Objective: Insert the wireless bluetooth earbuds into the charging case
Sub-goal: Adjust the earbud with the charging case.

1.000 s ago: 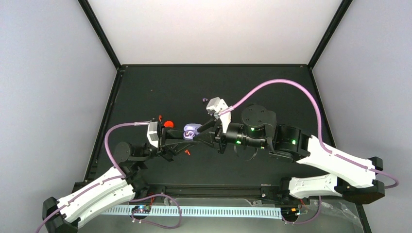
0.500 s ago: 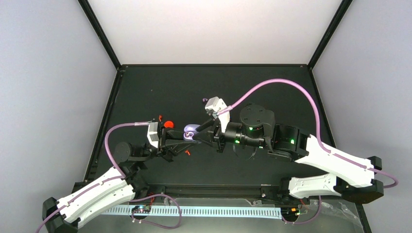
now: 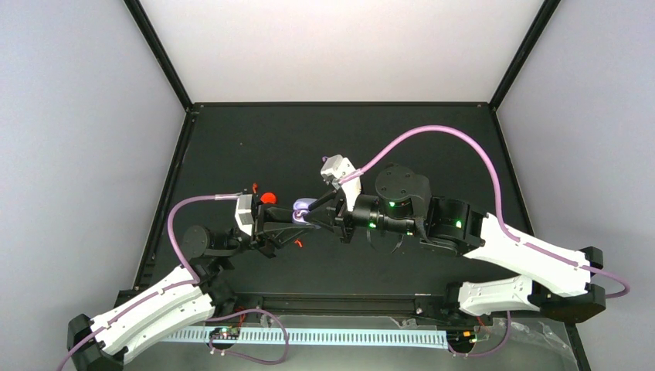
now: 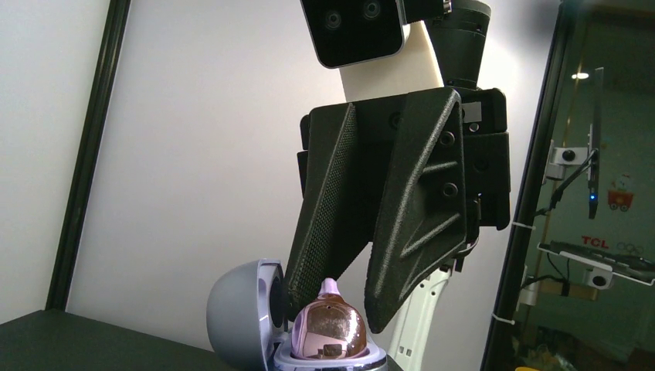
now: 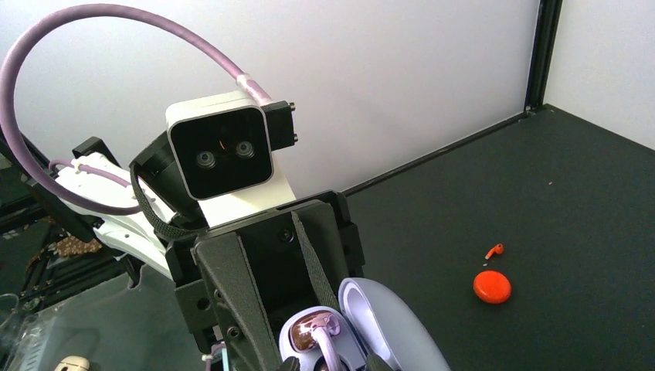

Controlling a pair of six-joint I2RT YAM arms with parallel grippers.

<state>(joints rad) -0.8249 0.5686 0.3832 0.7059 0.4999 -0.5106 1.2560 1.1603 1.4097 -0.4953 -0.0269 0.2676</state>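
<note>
Seen from above, my left claw (image 3: 296, 217) and right claw (image 3: 316, 209) crowd the case (image 3: 303, 207) from nine and three o'clock. What lies inside it is too small to make out there. In the left wrist view my own left fingers lie below the six o'clock edge, which also cuts off the case's base. The bud (image 4: 327, 331) sits between my right fingers (image 4: 415, 216), and I cannot tell whether they pinch its stem. In the right wrist view the six o'clock edge cuts off that stem and those fingers. The orange bud (image 5: 494, 250) at three o'clock is too small for detail.
</note>
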